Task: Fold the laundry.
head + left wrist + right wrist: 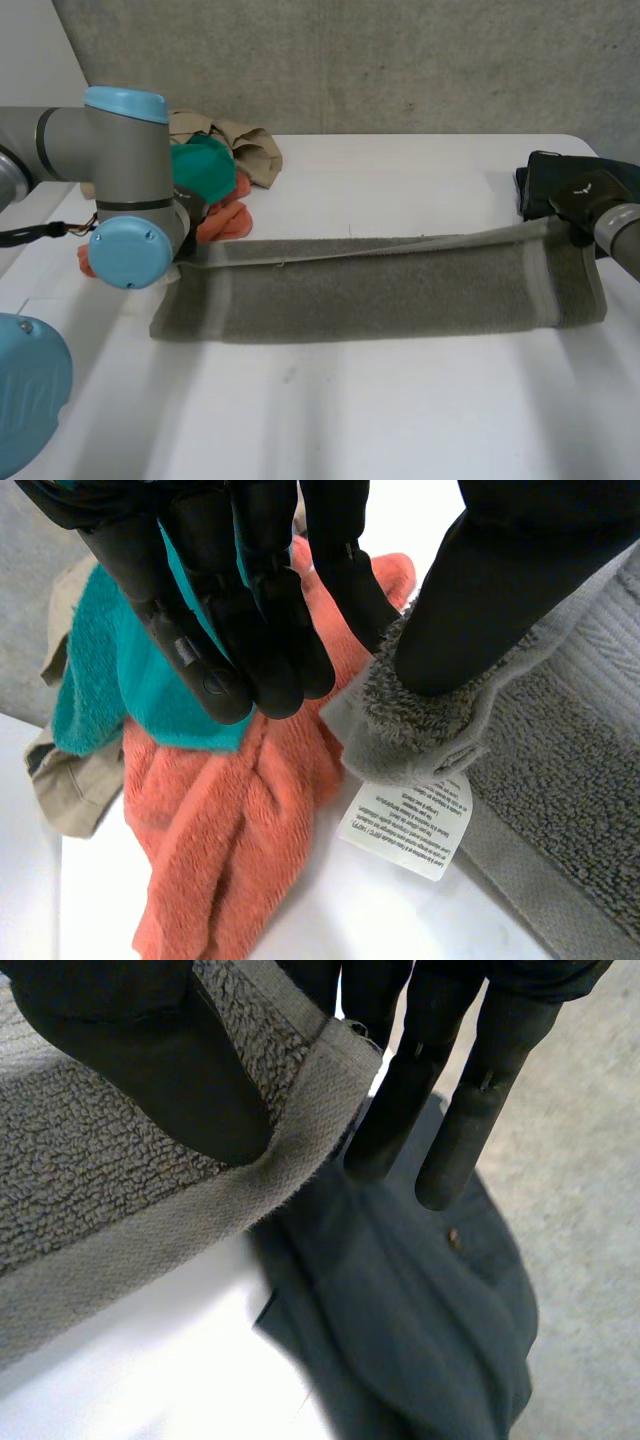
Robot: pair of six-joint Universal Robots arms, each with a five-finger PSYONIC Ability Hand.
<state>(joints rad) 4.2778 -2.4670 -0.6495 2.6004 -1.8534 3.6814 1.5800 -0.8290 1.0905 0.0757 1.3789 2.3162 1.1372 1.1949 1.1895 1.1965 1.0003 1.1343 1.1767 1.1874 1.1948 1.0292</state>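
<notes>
At ten o'clock on the table [400, 410] sits a pile [228, 160] of teal, orange and tan cloths. Beside it, the left hand [240, 610] pinches the towel [380, 290] by its far left corner. The towel lies folded lengthwise across the middle. At three o'clock the right hand [150, 1050] pinches its far right corner, beside a dark cloth [420, 1320].

Overall light: bright, soft and even across the grey towel [380, 290].
Shadow: a narrow soft band lay on the table [400, 420] along the towel's near edge.
Glare: the table beside the towel's label [408, 825] was washed to plain white.
Dark areas: the left hand [230, 630] over the towel's corner read near black with a faint sheen; the dark garment [420, 1330] past the towel's edge was dim.
</notes>
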